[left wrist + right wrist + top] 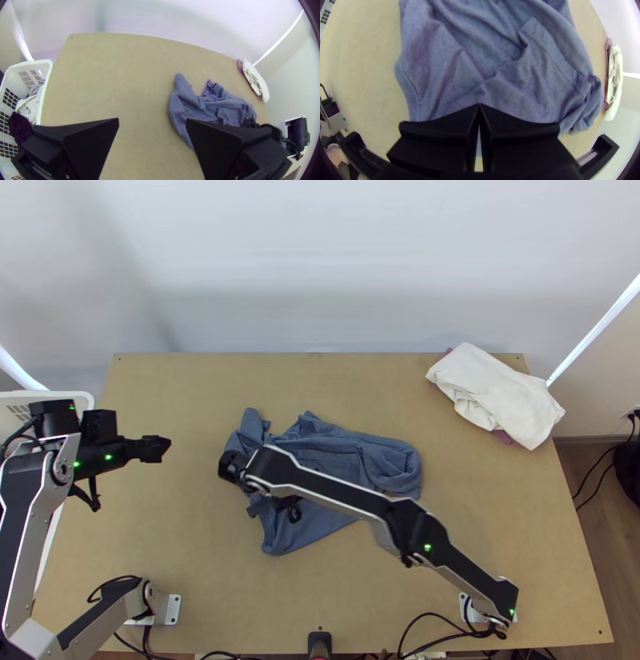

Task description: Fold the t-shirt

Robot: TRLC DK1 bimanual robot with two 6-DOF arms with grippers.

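Looking light and floppy, the bunched t-shirt (390, 462) wants gripping by a corner (280, 543), left hand (152, 119) wide, right hand (479, 105) closed.

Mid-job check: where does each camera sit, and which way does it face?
Top view: fixed high over the table's near edge, steeply down on the table; shows left arm and right arm.
Left wrist view: on the left arm, looking across the table; shows left gripper, fingers apart, and part of the right arm.
Right wrist view: on the right arm, over the t-shirt; shows right gripper, fingertips together.
Both wrist views share the t-shirt and white cloth.
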